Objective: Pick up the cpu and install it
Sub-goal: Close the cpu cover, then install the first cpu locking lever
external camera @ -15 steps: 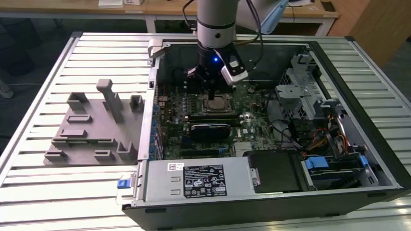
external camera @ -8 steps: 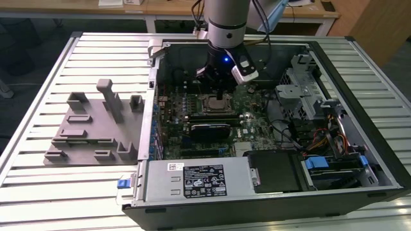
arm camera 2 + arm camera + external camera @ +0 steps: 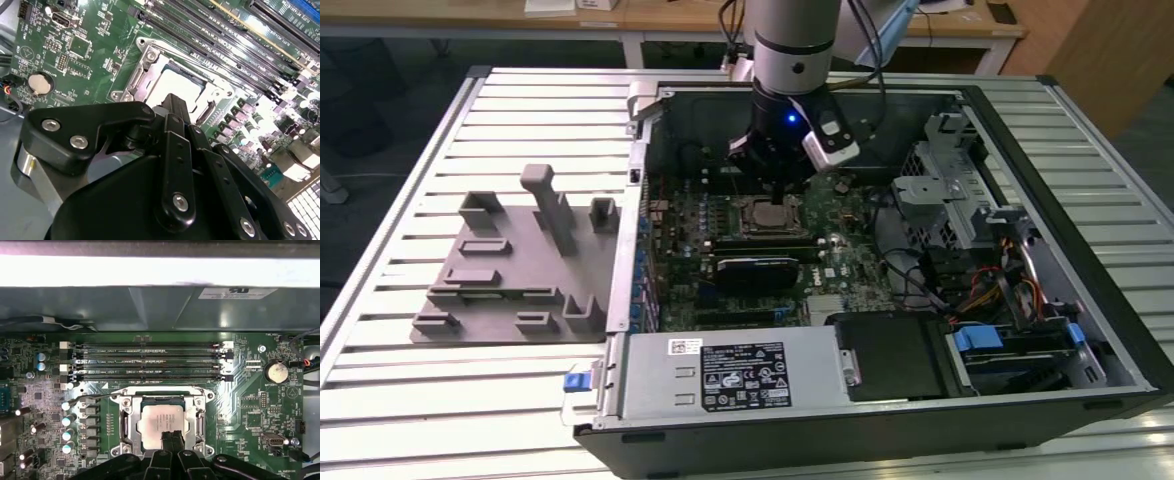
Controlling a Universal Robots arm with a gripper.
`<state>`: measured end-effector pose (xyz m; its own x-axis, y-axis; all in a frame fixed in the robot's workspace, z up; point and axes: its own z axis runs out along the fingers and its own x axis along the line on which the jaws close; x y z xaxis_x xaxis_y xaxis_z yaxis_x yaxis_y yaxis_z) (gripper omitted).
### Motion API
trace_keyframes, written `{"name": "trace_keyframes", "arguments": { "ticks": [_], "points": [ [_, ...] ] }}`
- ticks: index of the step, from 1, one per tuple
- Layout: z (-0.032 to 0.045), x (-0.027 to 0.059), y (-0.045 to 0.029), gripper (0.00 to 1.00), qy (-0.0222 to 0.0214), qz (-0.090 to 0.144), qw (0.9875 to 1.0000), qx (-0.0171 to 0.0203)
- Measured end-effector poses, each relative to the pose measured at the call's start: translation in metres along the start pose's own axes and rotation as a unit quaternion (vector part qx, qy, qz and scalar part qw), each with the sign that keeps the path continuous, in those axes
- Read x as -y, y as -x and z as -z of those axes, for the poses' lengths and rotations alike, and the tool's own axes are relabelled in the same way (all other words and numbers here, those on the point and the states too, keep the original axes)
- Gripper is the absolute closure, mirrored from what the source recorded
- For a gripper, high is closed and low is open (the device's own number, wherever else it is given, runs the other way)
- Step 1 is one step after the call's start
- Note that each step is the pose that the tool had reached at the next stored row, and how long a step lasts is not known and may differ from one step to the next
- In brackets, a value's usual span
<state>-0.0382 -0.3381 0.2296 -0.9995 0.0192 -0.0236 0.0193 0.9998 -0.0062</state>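
Looking at the first wrist view, you see the cpu (image 3: 161, 419) lying flat in the socket frame (image 3: 126, 420), with your gripper (image 3: 172, 436) directly above one edge, fingers pressed together.

Slatted table (image 3: 454, 400): computer case (image 3: 854, 435), grey fixture (image 3: 520, 270)

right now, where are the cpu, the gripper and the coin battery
cpu (image 3: 162, 418), first wrist view, middle of its silver top
gripper (image 3: 172, 436), first wrist view, between its fingertips
coin battery (image 3: 275, 371), first wrist view, its round face
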Motion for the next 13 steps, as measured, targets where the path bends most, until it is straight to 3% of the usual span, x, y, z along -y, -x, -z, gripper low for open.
{"name": "trace_keyframes", "arguments": {
  "ticks": [13],
  "points": [
    [0.0008,0.0000,0.0000,0.89,0.0000,0.000,1.0000,0.0000]
  ]
}}
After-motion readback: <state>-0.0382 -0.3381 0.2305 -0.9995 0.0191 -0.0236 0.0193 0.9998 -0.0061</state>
